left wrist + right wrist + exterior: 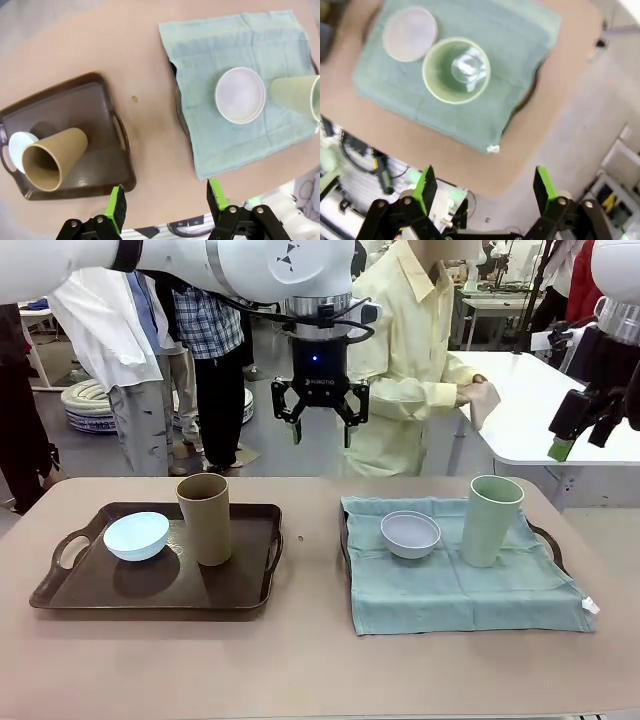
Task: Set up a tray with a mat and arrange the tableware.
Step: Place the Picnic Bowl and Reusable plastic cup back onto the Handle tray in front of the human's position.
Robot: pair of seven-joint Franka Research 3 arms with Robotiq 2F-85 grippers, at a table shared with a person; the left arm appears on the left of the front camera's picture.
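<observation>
Well, from the front view I have the left gripper (pixel 322 436) hanging high over the far middle of the table (pixel 300 660), jaws spread and empty, while the right gripper (pixel 582 438) sits raised off the far right edge, also released with nothing in it. On the left, a bare brown tray (pixel 150 608) carries the pale blue bowl (pixel 136 536) with the tan cup (pixel 205 520) upright just to its right. On the right, the green mat (pixel 450 590) is draped over a second tray (pixel 548 540), with the greyish white bowl (pixel 410 534) and the pale green cup (pixel 490 522) standing on it, near each other but apart. A person (pixel 410 360) stands beyond the far edge, hands away from the table. Looking down the left wrist, the left gripper (pixel 165 200) is parted above the strip of table between the trays, the tan cup (pixel 52 157) and pale blue bowl (pixel 17 147) off to the left, the greyish white bowl (pixel 240 95) and pale green cup (pixel 295 97) on the mat (pixel 225 40) to the right. Over the right wrist, the right gripper (pixel 485 185) gapes wide above the table's edge, with the pale green cup (pixel 456 70) and the greyish white bowl (pixel 410 34) on the mat (pixel 510 35) below. My read is that the mat is laid and the tableware placed; next I would keep both grippers up, clear of the table, and leave the tan cup on its tray.
</observation>
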